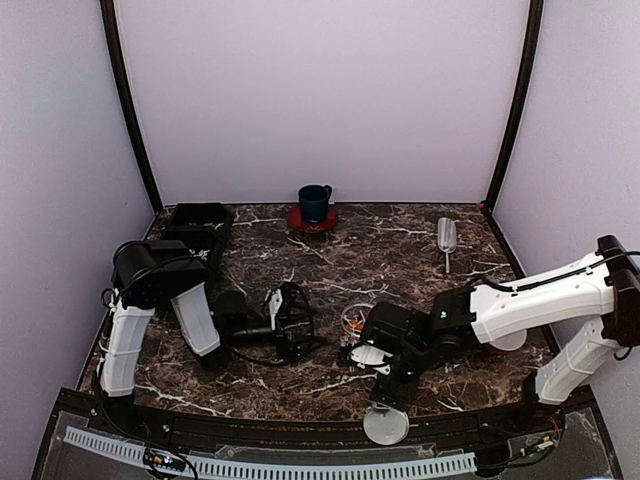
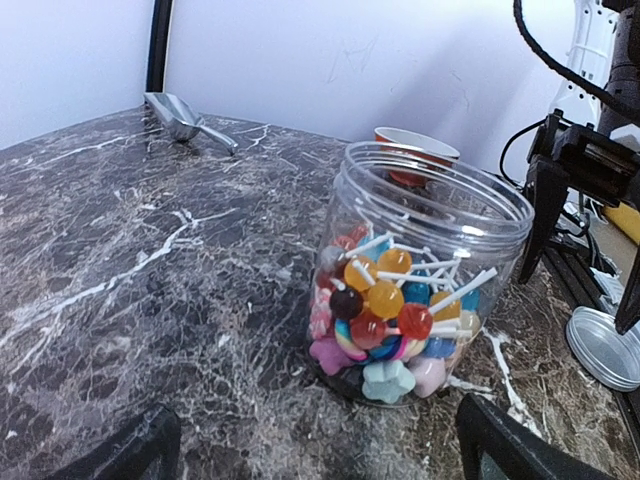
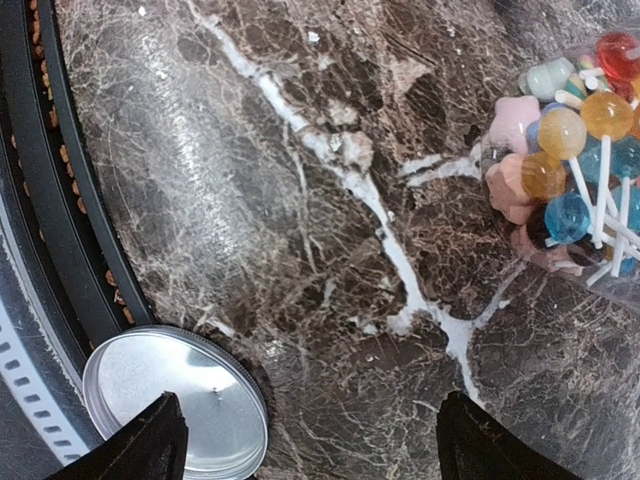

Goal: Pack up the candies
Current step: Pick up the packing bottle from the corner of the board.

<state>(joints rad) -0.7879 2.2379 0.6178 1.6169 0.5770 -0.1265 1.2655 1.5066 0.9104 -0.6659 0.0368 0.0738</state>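
Filling the lower half of a clear jar on the worktop, the candies are seen just ahead of the left hand, which is spread wide and empty. The right hand, also parted and holding nothing, is found beside the jar, near a metal lid.

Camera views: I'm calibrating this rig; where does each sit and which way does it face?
Top external: high behind the bases, looking down at the dark marble table; left arm and right arm show.
Left wrist: low, facing across to the clear plastic jar of multicoloured candies; left end effector open at bottom.
Right wrist: facing down at the round silver metal lid; right end effector open.
Shared: wrist views both show jar, lid.
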